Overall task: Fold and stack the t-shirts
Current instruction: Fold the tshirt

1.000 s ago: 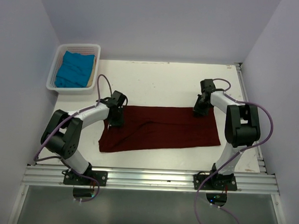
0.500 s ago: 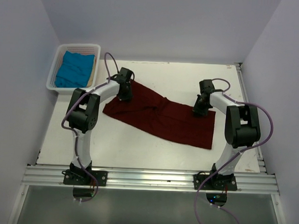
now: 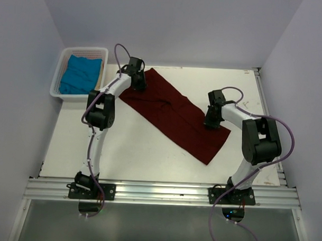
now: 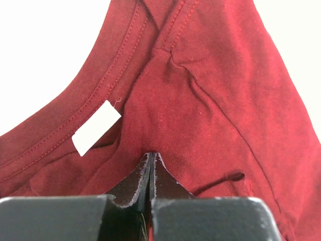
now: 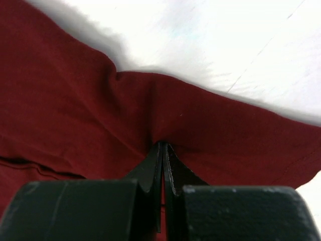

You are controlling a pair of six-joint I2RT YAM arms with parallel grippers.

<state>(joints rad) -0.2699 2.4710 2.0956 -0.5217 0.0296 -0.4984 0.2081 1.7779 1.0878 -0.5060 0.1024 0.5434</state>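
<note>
The dark maroon t-shirt (image 3: 174, 114) lies folded in a long band, slanting from the far left down to the near right of the table. My left gripper (image 3: 138, 84) is shut on its far left end, near the collar and a white label (image 4: 96, 127); the cloth (image 4: 210, 100) bunches at my closed fingertips (image 4: 152, 156). My right gripper (image 3: 212, 119) is shut on the shirt's right edge (image 5: 75, 115), with red cloth pinched at the tips (image 5: 162, 145). The teal-blue t-shirt (image 3: 78, 74) lies in the basket.
A white slatted basket (image 3: 59, 92) stands at the far left corner of the white table (image 3: 133, 146). Pale walls close in on both sides and behind. A metal rail (image 3: 164, 192) runs along the near edge, where the arm bases sit.
My left gripper has swung the shirt's left end away from me and slightly right, turning the band from level to a steep slant. The right gripper shifted slightly left and nearer.
</note>
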